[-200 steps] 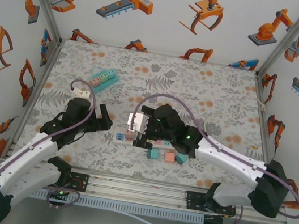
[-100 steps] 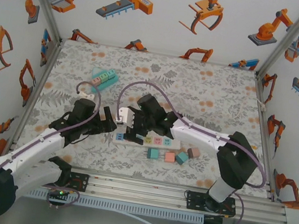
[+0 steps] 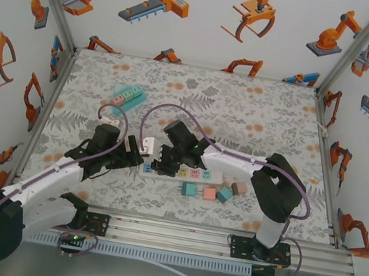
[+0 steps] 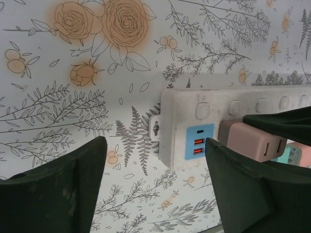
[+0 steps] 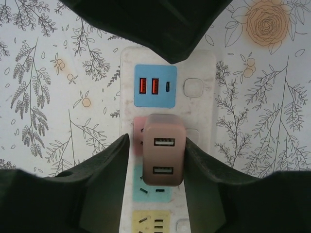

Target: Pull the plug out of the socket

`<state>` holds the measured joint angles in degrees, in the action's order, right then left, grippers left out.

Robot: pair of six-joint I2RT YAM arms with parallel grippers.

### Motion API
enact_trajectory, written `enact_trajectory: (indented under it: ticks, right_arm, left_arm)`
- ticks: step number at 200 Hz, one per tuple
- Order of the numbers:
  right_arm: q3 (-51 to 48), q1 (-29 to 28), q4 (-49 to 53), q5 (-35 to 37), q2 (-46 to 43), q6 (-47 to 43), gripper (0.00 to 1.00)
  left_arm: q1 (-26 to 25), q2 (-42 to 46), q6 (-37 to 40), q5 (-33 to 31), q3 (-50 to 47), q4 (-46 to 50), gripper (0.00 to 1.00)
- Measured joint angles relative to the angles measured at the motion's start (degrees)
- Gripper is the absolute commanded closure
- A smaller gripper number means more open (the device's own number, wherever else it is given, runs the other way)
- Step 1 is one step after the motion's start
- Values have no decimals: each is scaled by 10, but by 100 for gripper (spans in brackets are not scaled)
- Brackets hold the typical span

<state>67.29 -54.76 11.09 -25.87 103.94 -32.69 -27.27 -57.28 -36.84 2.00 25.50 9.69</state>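
Observation:
A white power strip (image 3: 196, 173) (image 4: 194, 116) (image 5: 204, 87) lies on the flowered mat. The pinkish-brown plug (image 5: 164, 150) (image 4: 250, 141), a charger with two USB ports, sits in the strip's pink socket beside the blue USB panel. My right gripper (image 5: 156, 165) (image 3: 166, 161) straddles the plug with narrowed jaws. Its right finger (image 5: 209, 179) lies against the plug's side. A thin gap shows between its left finger (image 5: 104, 179) and the plug. My left gripper (image 4: 155, 187) (image 3: 137, 156) is open at the strip's left end, and its fingers (image 4: 53, 189) touch nothing.
Small teal, pink and brown blocks (image 3: 209, 193) lie just in front of the strip. A teal bar of coloured blocks (image 3: 128, 97) rests at the back left. Patterned walls close in the mat on three sides. The two grippers stand very close together.
The right gripper slid left along the strip to the plug and its jaws narrowed round it. The left gripper came right to the strip's end and closed partway.

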Motion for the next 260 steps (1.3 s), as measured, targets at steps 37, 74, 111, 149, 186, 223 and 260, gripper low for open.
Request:
enact_trajectory:
  ticks: [37,74,111,149,186,223,260]
  right_arm:
    - [0,0,-2,0,0,3,67]
    - [0,0,-3,0,0,8,69]
    - [0,0,-5,3,0,18,69]
    - [0,0,-8,8,0,29,69]
    - [0,0,-9,15,0,39,70]
    - [0,0,-10,20,-1,49,75]
    - [-1,2,-8,26,-6,59,76]
  left_arm:
    - [0,-34,0,22,0,-23,35]
    - [-2,-62,1,53,0,-37,36]
    - [-12,-92,7,65,6,-33,42]
    - [-31,-114,13,61,20,-33,45]
    - [-40,-133,22,58,40,-23,48]
    - [-50,-146,31,48,56,-12,50]
    - [-64,-157,32,31,70,-8,51]
